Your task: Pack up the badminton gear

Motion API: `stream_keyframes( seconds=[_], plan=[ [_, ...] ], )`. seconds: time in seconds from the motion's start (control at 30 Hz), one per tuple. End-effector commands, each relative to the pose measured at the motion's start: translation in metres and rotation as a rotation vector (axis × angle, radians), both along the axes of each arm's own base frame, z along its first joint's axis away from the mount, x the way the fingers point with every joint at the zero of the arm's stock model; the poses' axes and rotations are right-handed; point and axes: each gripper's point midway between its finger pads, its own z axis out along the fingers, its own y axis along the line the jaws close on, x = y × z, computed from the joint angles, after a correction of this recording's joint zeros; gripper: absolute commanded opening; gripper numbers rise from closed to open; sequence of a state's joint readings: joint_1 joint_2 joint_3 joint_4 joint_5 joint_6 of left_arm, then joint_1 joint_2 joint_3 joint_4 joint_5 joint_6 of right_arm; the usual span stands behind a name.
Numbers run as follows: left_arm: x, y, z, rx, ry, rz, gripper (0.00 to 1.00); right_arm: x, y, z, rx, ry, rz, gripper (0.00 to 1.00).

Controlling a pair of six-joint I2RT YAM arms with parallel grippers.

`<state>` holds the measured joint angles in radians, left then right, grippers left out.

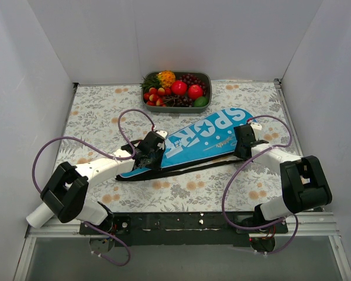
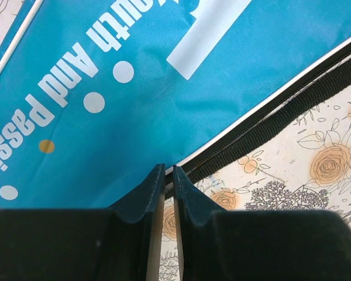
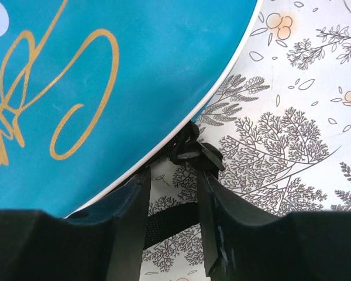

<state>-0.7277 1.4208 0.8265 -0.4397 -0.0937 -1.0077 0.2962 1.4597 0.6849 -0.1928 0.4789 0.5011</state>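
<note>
The long blue bag (image 1: 199,136) lettered "SPORT" lies diagonally across the middle of the floral cloth. My left gripper (image 1: 151,153) is at its narrow end. In the left wrist view the jaws (image 2: 168,173) are pinched almost shut on the white-piped edge of the bag (image 2: 134,117). My right gripper (image 1: 244,143) is at the near edge of the wide end. In the right wrist view it (image 3: 175,171) is open, and the black zipper pull (image 3: 196,153) sits at its tips against the bag (image 3: 105,88). The rackets are out of view, and the shuttlecock tube shows at the front left.
A grey tray (image 1: 209,88) of fruit stands at the back centre. The bag's black strap (image 1: 181,170) trails along the near side, also seen in the left wrist view (image 2: 292,111) and the right wrist view (image 3: 169,219). White walls enclose the table. Purple cables loop beside both arms.
</note>
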Motion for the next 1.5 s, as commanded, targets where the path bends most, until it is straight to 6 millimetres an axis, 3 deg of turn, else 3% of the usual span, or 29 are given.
stream_keyframes(
  seconds=[0.0, 0.17, 0.27, 0.37, 0.7, 1.0, 1.47],
  plan=[
    [0.002, -0.002, 0.012, -0.029, -0.036, -0.015, 0.11, 0.005, -0.012, 0.0, -0.038, -0.01, -0.039, 0.41],
    [0.003, -0.002, 0.011, -0.028, -0.035, -0.015, 0.11, 0.01, -0.015, 0.002, -0.045, -0.012, -0.042, 0.36],
    [0.002, -0.001, 0.009, -0.019, -0.03, -0.016, 0.11, 0.01, -0.016, 0.002, -0.046, -0.011, -0.047, 0.28],
    [0.002, -0.001, 0.008, -0.017, -0.028, -0.016, 0.11, 0.004, -0.023, 0.0, -0.068, 0.0, -0.069, 0.28],
    [0.001, -0.001, 0.006, -0.015, -0.02, -0.019, 0.11, -0.011, -0.044, 0.009, -0.094, -0.015, -0.109, 0.41],
    [0.001, -0.001, 0.006, -0.017, -0.02, -0.018, 0.11, -0.002, -0.017, 0.029, 0.051, -0.083, -0.031, 0.47],
    [0.0, -0.002, 0.005, -0.019, -0.011, -0.019, 0.1, 0.011, 0.014, 0.023, 0.174, -0.082, 0.018, 0.45]
  ],
)
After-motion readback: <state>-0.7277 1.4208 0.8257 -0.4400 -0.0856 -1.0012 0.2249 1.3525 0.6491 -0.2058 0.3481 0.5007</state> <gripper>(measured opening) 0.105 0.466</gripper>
